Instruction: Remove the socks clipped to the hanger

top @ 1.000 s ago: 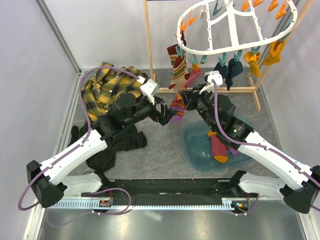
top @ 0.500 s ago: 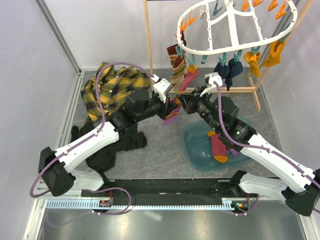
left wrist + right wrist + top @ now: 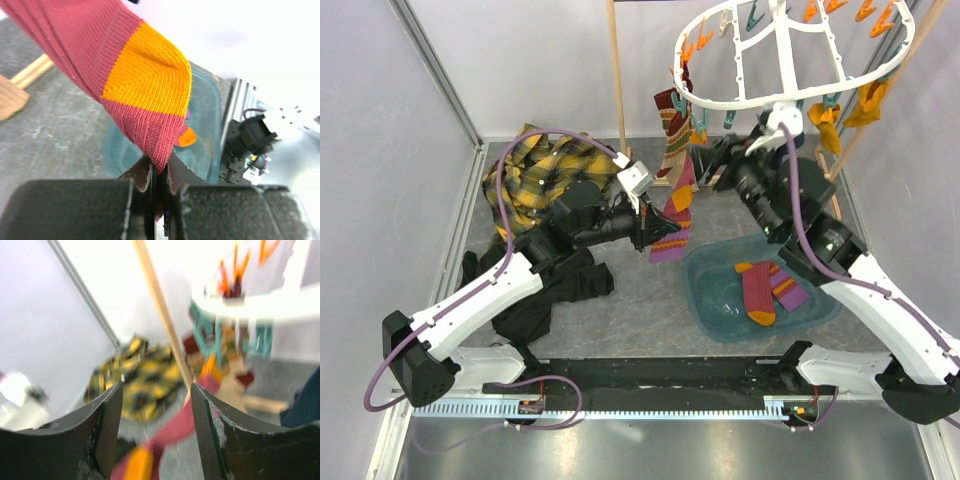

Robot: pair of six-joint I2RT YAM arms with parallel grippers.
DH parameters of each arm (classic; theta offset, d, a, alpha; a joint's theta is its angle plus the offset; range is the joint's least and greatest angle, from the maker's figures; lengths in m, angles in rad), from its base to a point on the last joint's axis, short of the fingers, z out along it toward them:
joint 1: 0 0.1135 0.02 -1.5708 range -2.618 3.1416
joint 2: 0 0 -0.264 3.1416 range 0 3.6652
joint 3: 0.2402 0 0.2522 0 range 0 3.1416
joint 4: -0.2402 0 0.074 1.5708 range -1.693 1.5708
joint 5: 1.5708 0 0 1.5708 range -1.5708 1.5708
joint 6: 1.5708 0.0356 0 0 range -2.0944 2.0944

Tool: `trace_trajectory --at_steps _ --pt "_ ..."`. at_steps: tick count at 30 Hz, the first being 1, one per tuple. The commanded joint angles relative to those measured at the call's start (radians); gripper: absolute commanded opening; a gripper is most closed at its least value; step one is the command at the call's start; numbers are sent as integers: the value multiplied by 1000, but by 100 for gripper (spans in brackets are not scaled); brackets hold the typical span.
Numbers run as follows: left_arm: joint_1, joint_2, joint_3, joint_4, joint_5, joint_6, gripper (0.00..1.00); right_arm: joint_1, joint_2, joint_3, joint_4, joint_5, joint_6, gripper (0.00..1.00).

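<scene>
The white oval hanger hangs at the top right with orange and teal clips. A maroon sock with orange and purple patches stretches down from a clip to my left gripper, which is shut on its lower end. In the left wrist view the sock runs from between the closed jaws of that gripper. My right gripper is open just right of the sock, below the ring. Its wrist view is blurred: nothing sits between the jaws of the gripper, and the sock lies beyond. A striped sock and mustard socks stay clipped.
A teal basin on the floor holds loose socks. A yellow plaid shirt and a black garment lie at the left. The wooden stand's post rises beside the hanger.
My left gripper has closed on the sock's lower end. My right gripper has let go of it, opened, and risen toward the hanger.
</scene>
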Motion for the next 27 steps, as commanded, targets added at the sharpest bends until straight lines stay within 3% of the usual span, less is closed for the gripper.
trace_trajectory --at_steps 1,8,19,27 --pt "5 -6 22 2 99 -58 2 -39 97 183 -133 36 -46 65" --pt "6 -6 34 -1 138 -75 2 -108 214 325 -193 -72 -14 68" --pt "6 0 33 -4 133 -66 2 -123 324 400 -225 109 -92 67" --pt "8 14 26 7 133 -66 2 -123 390 460 -223 114 -118 60"
